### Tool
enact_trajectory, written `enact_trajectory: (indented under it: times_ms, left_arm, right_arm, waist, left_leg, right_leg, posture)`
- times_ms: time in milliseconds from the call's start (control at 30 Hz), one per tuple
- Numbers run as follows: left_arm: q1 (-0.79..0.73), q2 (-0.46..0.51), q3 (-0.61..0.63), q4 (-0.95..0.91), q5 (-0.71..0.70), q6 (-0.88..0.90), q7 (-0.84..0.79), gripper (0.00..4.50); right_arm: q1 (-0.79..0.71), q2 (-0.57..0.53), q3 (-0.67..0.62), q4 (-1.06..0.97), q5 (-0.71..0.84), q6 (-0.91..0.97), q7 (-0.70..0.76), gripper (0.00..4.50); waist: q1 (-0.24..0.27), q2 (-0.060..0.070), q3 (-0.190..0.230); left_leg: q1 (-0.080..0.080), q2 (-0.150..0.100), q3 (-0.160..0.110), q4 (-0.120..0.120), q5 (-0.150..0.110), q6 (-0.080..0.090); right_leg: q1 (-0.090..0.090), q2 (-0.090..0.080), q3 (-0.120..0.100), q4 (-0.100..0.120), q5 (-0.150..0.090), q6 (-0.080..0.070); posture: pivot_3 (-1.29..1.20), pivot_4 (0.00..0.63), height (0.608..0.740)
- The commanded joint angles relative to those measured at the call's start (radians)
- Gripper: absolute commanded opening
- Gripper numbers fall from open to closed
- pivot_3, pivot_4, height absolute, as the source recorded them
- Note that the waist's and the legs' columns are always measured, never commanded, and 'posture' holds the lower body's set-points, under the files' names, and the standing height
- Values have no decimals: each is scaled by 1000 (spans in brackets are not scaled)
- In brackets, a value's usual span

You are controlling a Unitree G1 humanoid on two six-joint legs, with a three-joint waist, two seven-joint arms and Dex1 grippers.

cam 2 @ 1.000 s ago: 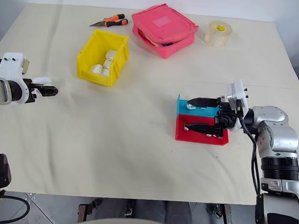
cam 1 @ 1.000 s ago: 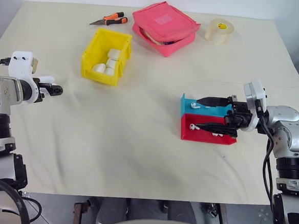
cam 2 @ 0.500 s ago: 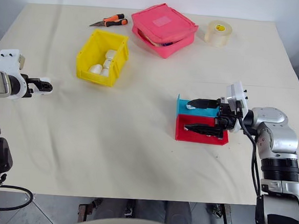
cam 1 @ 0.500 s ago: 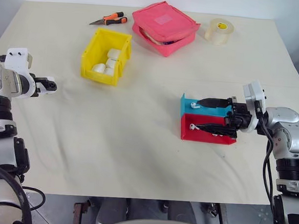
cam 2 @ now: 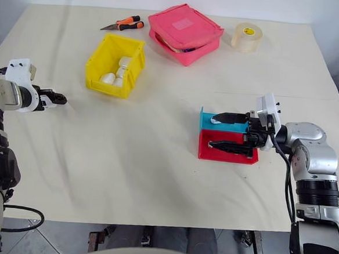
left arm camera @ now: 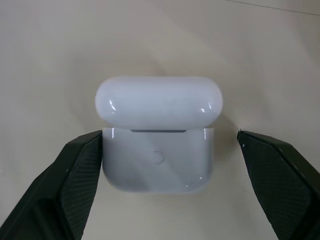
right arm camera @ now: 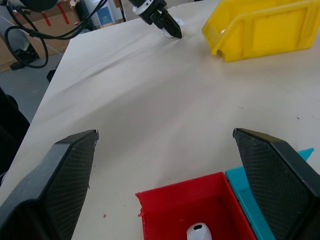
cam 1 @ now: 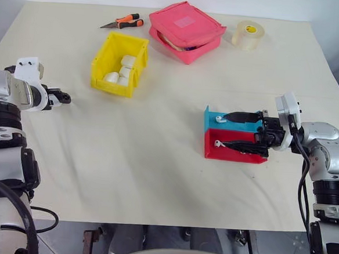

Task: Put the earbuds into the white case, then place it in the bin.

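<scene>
The white case [left arm camera: 158,132] sits lid-open between the spread fingers of the left gripper [left arm camera: 160,190], its long side across them, while the right gripper [cam 1: 234,131], also spread, hovers over the earbuds [cam 1: 218,144].

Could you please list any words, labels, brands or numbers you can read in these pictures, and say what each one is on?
None can be read.
Pink pouch: a pale patch on its top, no legible print.
Tape roll: a yellow core, no text to make out.
White case: a faint round mark on its front, no lettering.
Yellow bin: plain.
</scene>
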Motion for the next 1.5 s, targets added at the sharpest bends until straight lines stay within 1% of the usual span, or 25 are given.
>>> enact_trajectory:
  times_ms: [33,67,133,167,200,300,367,433,600,733,800,900,967,1000,1067,1200,1300,1367,1500]
  left_arm:
    - [-30,5,-2,14,19,4,6,4463]
    - [-33,4,-2,21,21,5,10,4463]
    - [-38,4,-5,32,26,11,12,4050]
    - [-40,4,-4,36,28,13,15,3915]
    - [-44,2,2,41,30,18,23,3559]
    - [-48,0,4,48,32,25,24,2800]
    - [-44,-3,1,31,31,21,20,2803]
    - [-29,-6,-11,-50,20,20,-7,2803]
    - [54,-28,-3,-426,-42,-85,-105,2803]
    - [129,-57,-17,-664,-93,-305,-230,2803]
    - [148,-74,-39,-710,-108,-377,-288,2803]
    - [145,-116,-77,-701,-112,-490,-352,2803]
    - [122,-205,-113,-670,-133,-629,-418,2803]
    - [111,-242,-127,-655,-141,-683,-444,2803]
    - [101,-350,-158,-618,-167,-822,-521,2803]
    - [103,-508,-232,-512,-144,-1010,-605,2803]
    - [114,-594,-256,-459,-141,-1085,-621,2803]
    - [141,-641,-266,-455,-155,-1132,-644,2803]
    - [223,-676,-294,-503,-189,-1146,-722,2803]
  right_arm:
    - [0,-20,-21,-28,7,2,7,4500]
    - [1,-22,-21,-27,6,3,6,4500]
    - [2,-23,-22,-28,6,3,6,4500]
    - [1,-23,-21,-26,5,3,6,4500]
    - [0,-23,-21,-25,5,2,5,4500]
    - [-3,-25,-22,-23,3,0,1,4500]
    - [-10,-27,-23,-14,-2,-4,-1,4500]
    - [-13,-32,-30,-14,-3,-5,-5,4500]
    - [2,-52,-61,-44,7,-1,-31,4500]
    - [46,-68,-98,-101,22,13,-65,4500]
    - [77,-76,-119,-133,31,21,-81,4500]
    - [133,-87,-153,-191,50,39,-110,4500]
    - [190,-98,-189,-243,64,57,-139,4500]
    - [211,-103,-203,-262,70,64,-149,4500]
    - [266,-111,-234,-315,84,88,-181,4500]
    - [354,-113,-288,-414,121,141,-247,4500]
    - [413,-111,-322,-479,137,164,-291,4500]
    - [461,-104,-356,-531,146,173,-330,4500]
    - [554,-100,-409,-619,131,188,-421,4500]
  waist:
    - [1,0,0]
    - [1,0,0]
    - [0,0,0]
    - [0,0,0]
    - [-1,0,0]
    - [-1,0,0]
    - [-2,0,0]
    - [-1,0,0]
    - [4,-2,1]
    - [4,-3,2]
    - [5,-3,2]
    - [7,-3,2]
    - [9,-3,2]
    - [18,-3,2]
    - [30,-3,2]
    - [33,-3,2]
    - [31,-3,2]
    - [30,-3,2]
    - [30,-3,2]
  left_leg:
    - [0,0,0,0,0,0]
    - [0,0,0,0,0,0]
    - [0,0,0,0,0,0]
    - [0,0,0,0,0,0]
    - [0,0,0,0,0,0]
    - [0,0,0,0,0,0]
    - [0,0,0,0,0,0]
    - [0,0,0,0,0,0]
    - [-1,0,-1,1,0,0]
    - [-1,0,-1,0,0,0]
    - [-1,0,-1,0,0,0]
    - [-1,0,-1,1,0,0]
    - [-1,0,0,1,0,0]
    - [-1,0,0,1,0,0]
    - [-1,0,0,2,0,0]
    - [-2,-2,1,3,0,2]
    - [-1,-1,1,2,0,2]
    - [-1,-1,2,2,0,2]
    - [0,-1,2,1,0,2]
  right_leg:
    - [0,0,0,0,0,0]
    - [0,0,0,0,0,0]
    - [0,0,0,0,0,0]
    - [0,0,0,0,0,0]
    - [0,0,0,0,0,0]
    - [0,0,0,0,0,0]
    - [0,0,0,0,0,0]
    - [0,0,0,0,0,0]
    - [0,-1,-1,0,0,0]
    - [0,-1,-1,-1,0,0]
    - [0,-1,-1,-1,0,0]
    - [0,-1,-1,0,0,0]
    - [0,-1,-1,0,0,0]
    - [0,-1,-1,1,0,0]
    - [0,-1,-1,0,0,0]
    - [1,-2,-1,-1,1,1]
    - [1,-2,-1,-1,1,1]
    - [1,-2,0,-1,1,1]
    - [1,-2,0,-1,1,1]
  posture:
    - [0,150,740]
    - [0,150,740]
    - [0,150,740]
    - [0,150,740]
    - [0,150,740]
    - [0,150,740]
    - [0,150,740]
    - [0,150,740]
    - [0,150,740]
    - [0,150,740]
    - [0,150,740]
    - [0,150,740]
    - [0,150,740]
    - [0,150,740]
    - [0,150,740]
    - [0,150,740]
    - [0,150,740]
    - [0,150,740]
    - [0,150,740]
